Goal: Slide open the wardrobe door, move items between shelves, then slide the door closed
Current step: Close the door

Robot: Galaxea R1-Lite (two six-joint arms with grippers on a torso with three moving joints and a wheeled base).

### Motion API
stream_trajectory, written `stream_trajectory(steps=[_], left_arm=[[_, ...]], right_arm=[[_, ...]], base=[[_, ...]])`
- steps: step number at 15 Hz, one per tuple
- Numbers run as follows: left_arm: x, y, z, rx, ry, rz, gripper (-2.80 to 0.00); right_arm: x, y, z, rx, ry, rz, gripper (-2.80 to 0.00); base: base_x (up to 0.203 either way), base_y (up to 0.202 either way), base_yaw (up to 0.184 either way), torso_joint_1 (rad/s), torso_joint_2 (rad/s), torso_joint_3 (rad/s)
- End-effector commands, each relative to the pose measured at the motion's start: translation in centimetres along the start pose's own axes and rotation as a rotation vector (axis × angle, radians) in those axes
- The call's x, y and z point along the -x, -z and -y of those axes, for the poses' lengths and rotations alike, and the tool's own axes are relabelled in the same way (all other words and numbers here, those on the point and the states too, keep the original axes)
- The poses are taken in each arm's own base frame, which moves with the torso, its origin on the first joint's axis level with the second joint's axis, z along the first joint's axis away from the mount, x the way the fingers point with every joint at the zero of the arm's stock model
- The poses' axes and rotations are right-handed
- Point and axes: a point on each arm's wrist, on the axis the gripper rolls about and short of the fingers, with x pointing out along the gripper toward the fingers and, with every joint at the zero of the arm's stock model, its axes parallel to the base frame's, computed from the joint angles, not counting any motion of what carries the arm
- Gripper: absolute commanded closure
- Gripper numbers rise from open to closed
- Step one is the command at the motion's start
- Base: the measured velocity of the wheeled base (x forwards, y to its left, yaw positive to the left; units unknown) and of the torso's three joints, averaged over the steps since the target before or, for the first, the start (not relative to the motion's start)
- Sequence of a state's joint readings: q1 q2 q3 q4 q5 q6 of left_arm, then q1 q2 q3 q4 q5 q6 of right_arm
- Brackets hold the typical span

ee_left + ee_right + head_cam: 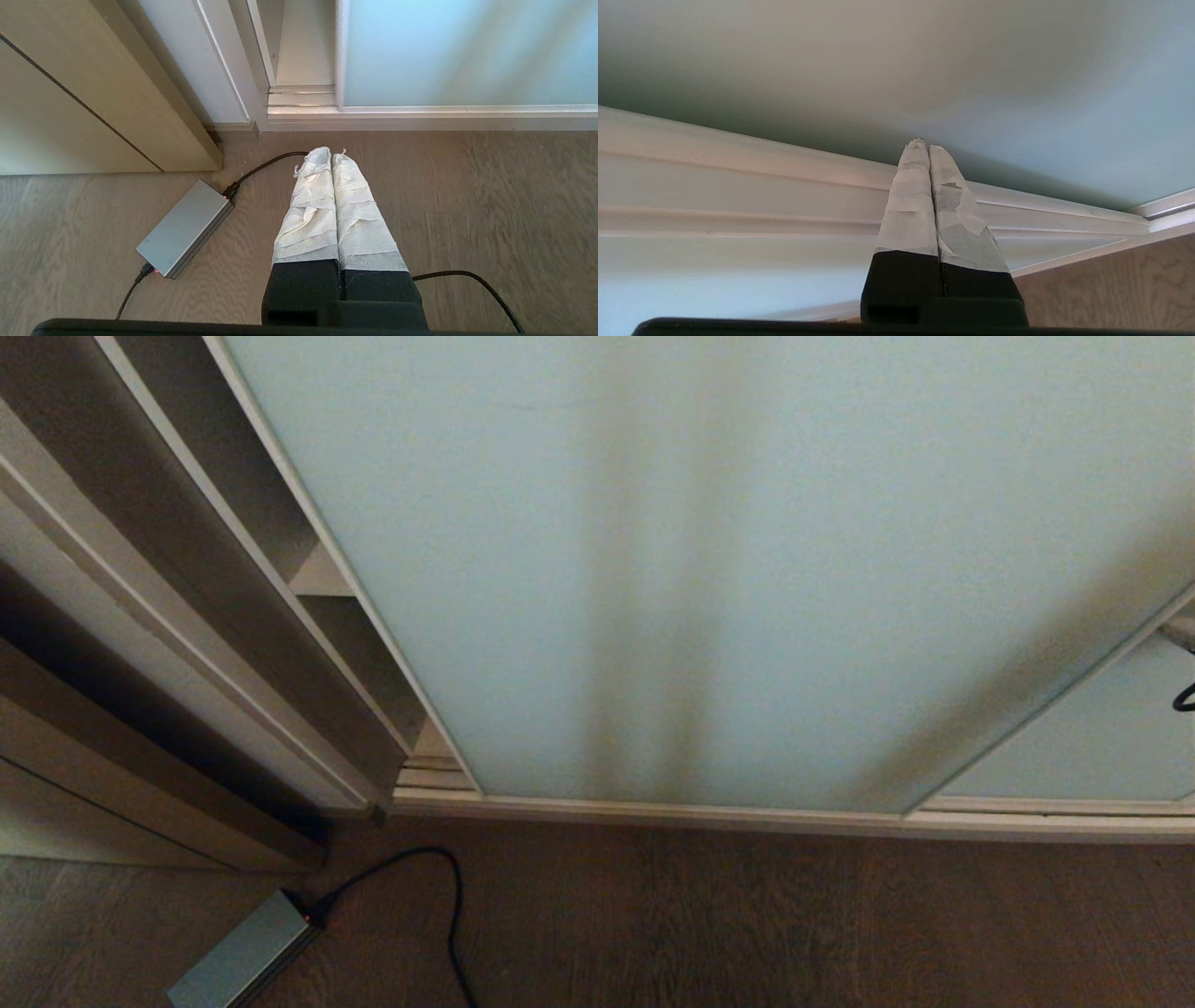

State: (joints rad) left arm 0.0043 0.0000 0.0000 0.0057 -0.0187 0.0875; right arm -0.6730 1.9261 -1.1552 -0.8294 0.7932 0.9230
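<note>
— What do you see from where you stand?

— A big sliding wardrobe door (747, 569). It is pale blue-green frosted glass with a thin off-white frame, and it covers most of the wardrobe front. At its left edge there is a narrow gap, and through the gap I can see a bit of a white shelf (319, 581) inside.

— Where are the robot's arms?

— The left end effector (331, 156) hangs low over the wooden floor (490, 210), in front of the door's bottom left corner. Its two fingers, wrapped in white tape, are pressed together with nothing between them.

— And the other one?

— The right end effector (923, 145) is up close to the door's glass, at the door's right side frame. Its taped fingers are pressed together too, and they hold nothing. I cannot tell if the tips touch the glass.

— Anything else near the door?

— A flat grey box (184, 228) lies on the floor, to the left of the door and a bit away from it. A black cable (266, 165) plugs into the end nearer the door and curves off toward it. A beige wooden panel (84, 93) stands left of the door.

— Is there a second door?

— Yes, another glass panel (1102, 737) sits to the right of the first door.
</note>
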Motion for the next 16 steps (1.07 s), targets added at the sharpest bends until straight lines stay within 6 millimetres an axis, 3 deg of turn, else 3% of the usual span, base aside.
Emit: stream_trajectory(steps=[1, 4, 8, 10, 13, 16], left_arm=[[0.0, 0.0, 0.0, 0.000, 0.000, -0.002, 0.00], [0.0, 0.0, 0.0, -0.001, 0.000, -0.002, 0.00], [0.0, 0.0, 0.0, 0.000, 0.001, -0.002, 0.00], [0.0, 0.0, 0.0, -0.001, 0.000, -0.002, 0.00], [0.0, 0.0, 0.0, 0.000, 0.000, -0.002, 0.00], [0.0, 0.0, 0.0, 0.000, 0.000, -0.002, 0.00]], right_arm=[[0.8, 0.0, -1.4, 0.013, -0.016, 0.007, 0.00], [2.7, -1.5, -3.7, 0.066, -0.034, 0.061, 0.00], [6.3, -2.1, -9.4, 0.214, -0.093, 0.142, 0.00], [8.5, -0.7, -11.4, 0.348, -0.086, 0.165, 0.00], [10.7, 3.3, -13.4, 0.530, -0.095, 0.143, 0.00], [11.5, 6.5, -14.9, 0.544, -0.139, 0.087, 0.00]], base=[[0.000, 0.000, 0.000, 0.000, 0.00, 0.000], [0.000, 0.000, 0.000, 0.000, 0.00, 0.000], [0.000, 0.000, 0.000, 0.000, 0.00, 0.000], [0.000, 0.000, 0.000, 0.000, 0.00, 0.000], [0.000, 0.000, 0.000, 0.000, 0.00, 0.000], [0.000, 0.000, 0.000, 0.000, 0.00, 0.000]])
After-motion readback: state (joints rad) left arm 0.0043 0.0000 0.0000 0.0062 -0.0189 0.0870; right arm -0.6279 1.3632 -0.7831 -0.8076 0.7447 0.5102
